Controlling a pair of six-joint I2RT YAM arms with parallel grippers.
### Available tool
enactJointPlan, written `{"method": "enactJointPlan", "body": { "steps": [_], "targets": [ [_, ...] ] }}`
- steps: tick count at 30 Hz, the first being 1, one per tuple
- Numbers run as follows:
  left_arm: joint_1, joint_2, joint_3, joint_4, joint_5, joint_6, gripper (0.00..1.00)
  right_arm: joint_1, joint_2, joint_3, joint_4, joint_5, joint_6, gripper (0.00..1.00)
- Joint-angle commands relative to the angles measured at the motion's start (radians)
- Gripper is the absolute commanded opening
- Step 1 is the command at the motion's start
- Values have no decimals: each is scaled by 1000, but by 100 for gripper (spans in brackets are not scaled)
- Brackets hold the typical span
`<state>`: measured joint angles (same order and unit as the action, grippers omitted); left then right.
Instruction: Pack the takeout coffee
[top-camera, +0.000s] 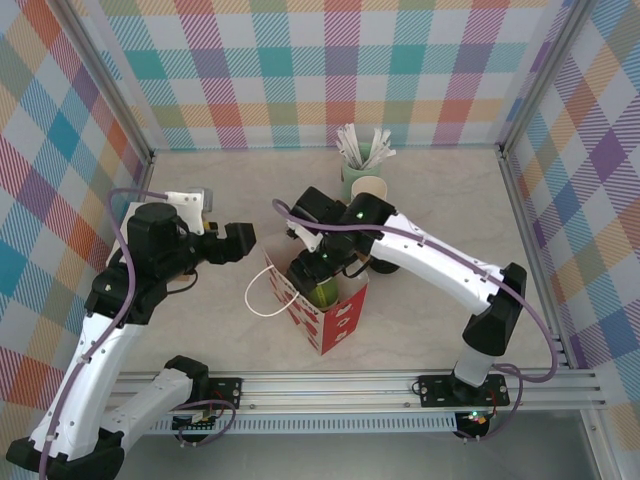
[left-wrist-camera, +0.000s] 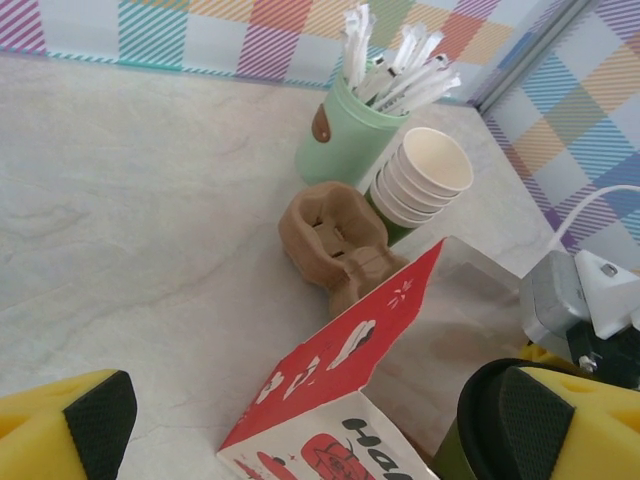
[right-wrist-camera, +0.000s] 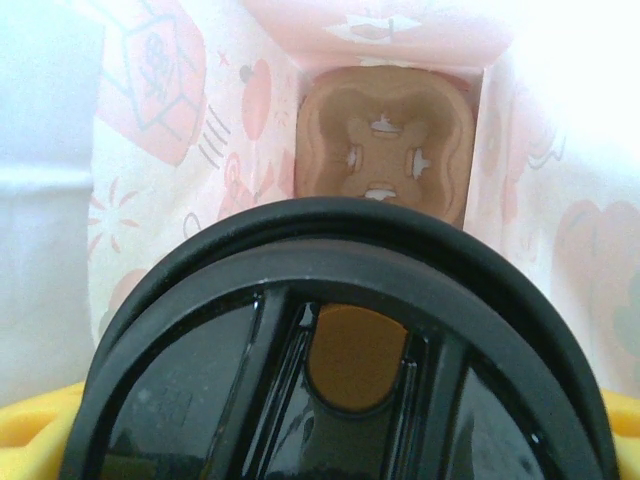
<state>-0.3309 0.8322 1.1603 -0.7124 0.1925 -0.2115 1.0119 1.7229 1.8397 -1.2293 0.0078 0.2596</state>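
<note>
takeout coffee clamped by right gripper at paper bag mouth. left gripper spread wide, empty, near bag. risk: bag wall caught by cup, unbraced bag toppled, coffee spilled.

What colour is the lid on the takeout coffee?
The lid is glossy black, clearest in the right wrist view.

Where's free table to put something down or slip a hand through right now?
Free: rear-left table between the plaid left wall and the pale green pot of white stirrers; rear-right corner between the stack of lidless paper cups and the plaid right wall. Crowded: behind the red-and-white paper bag, where pot, cups and a brown pulp cup carrier bunch.
</note>
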Motion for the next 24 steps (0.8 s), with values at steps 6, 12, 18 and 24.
{"method": "enactJointPlan", "body": {
  "steps": [6,12,18,24],
  "targets": [
    [10,-47,-36,145,259,85,97,-27,-121,91,-9,39,23,81],
    [6,-77,-67,238,398,125,100,-55,-192,140,16,49,24,80],
    [-74,-83,-102,345,423,171,100,-78,-278,150,102,25,59,79],
    [-189,-28,-90,401,363,224,100,-78,-315,155,171,-34,95,78]
  ]
}}
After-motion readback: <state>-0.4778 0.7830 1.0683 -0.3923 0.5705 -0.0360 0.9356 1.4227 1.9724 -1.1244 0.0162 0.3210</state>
